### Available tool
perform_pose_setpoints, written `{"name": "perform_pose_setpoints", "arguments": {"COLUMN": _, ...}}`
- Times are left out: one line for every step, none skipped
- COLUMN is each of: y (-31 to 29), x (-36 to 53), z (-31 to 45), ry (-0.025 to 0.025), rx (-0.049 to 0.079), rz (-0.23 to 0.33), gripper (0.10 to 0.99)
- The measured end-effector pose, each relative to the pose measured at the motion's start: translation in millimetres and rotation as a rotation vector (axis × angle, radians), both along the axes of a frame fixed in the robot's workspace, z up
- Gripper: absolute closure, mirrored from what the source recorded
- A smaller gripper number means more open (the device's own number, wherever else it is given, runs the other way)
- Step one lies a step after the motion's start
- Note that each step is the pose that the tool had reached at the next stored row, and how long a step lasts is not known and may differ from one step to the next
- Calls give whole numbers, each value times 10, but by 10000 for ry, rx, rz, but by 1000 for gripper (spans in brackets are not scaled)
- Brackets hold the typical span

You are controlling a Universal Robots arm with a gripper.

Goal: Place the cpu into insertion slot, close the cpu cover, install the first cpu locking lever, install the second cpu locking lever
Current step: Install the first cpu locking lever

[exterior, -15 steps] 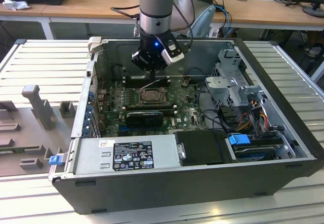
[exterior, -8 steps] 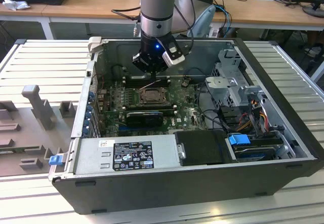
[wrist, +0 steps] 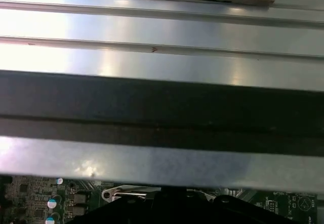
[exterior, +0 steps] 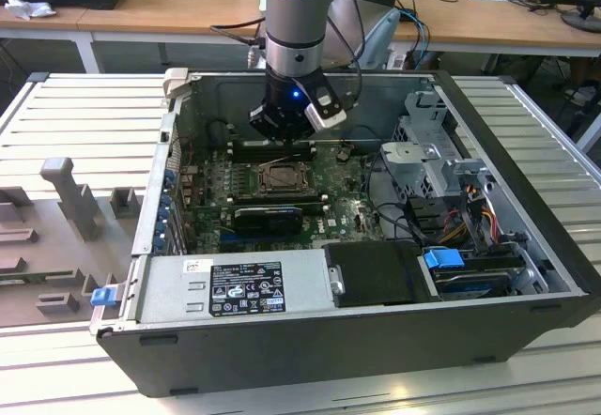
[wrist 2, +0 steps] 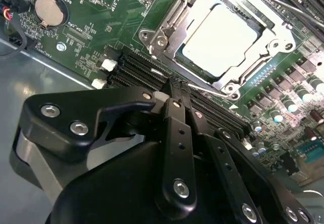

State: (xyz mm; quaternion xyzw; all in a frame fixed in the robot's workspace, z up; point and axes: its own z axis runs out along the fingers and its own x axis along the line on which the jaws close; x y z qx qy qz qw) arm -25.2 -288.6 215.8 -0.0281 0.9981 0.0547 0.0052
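The gripper is seen hanging low inside the open computer case in the exterior view, over the far part of the green motherboard. In the second wrist view its black fingers are pressed together at the tips, and nothing is pinched between them.

Just ahead of those fingertips, the insertion slot is found, close but not touched. The cpu is already seated in it, silver top up. The cpu cover is laid flat around the chip, so the chip is framed by its window. A thin metal locking lever is seen running along the socket edge nearest the gripper; whether it's latched can't be told from here.

The long black memory slots are sat between the fingertips and the socket, pretty much right under the tips. A round coin battery is spotted off to one side, well apart from the gripper.

In the first wrist view, the grey case wall is faced, with a strip of motherboard below it.
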Motion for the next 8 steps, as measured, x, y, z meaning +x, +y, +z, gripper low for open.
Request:
{"name": "perform_pose_setpoints", "arguments": {"y": 0, "x": 11, "z": -15, "ry": 0, "rx": 0, "rz": 0, "gripper": 980}}
{"name": "perform_pose_setpoints", "arguments": {"y": 2, "x": 24, "z": -27, "ry": -1, "rx": 0, "rz": 2, "gripper": 980}}
{"name": "perform_pose_setpoints", "arguments": {"y": 2, "x": 32, "z": -34, "ry": 0, "rx": 0, "rz": 2, "gripper": 980}}
{"name": "perform_pose_setpoints", "arguments": {"y": 3, "x": 39, "z": -41, "ry": 0, "rx": -1, "rz": 3, "gripper": 980}}
{"name": "perform_pose_setpoints", "arguments": {"y": 4, "x": 45, "z": -48, "ry": 0, "rx": 0, "rz": 3, "gripper": 980}}
{"name": "perform_pose_setpoints", "arguments": {"y": 4, "x": 50, "z": -55, "ry": 0, "rx": 0, "rz": 3, "gripper": 980}}
{"name": "perform_pose_setpoints", "arguments": {"y": 4, "x": 54, "z": -64, "ry": 0, "rx": -1, "rz": 4, "gripper": 980}}
{"name": "perform_pose_setpoints", "arguments": {"y": 4, "x": 57, "z": -75, "ry": 1, "rx": -1, "rz": 5, "gripper": 980}}
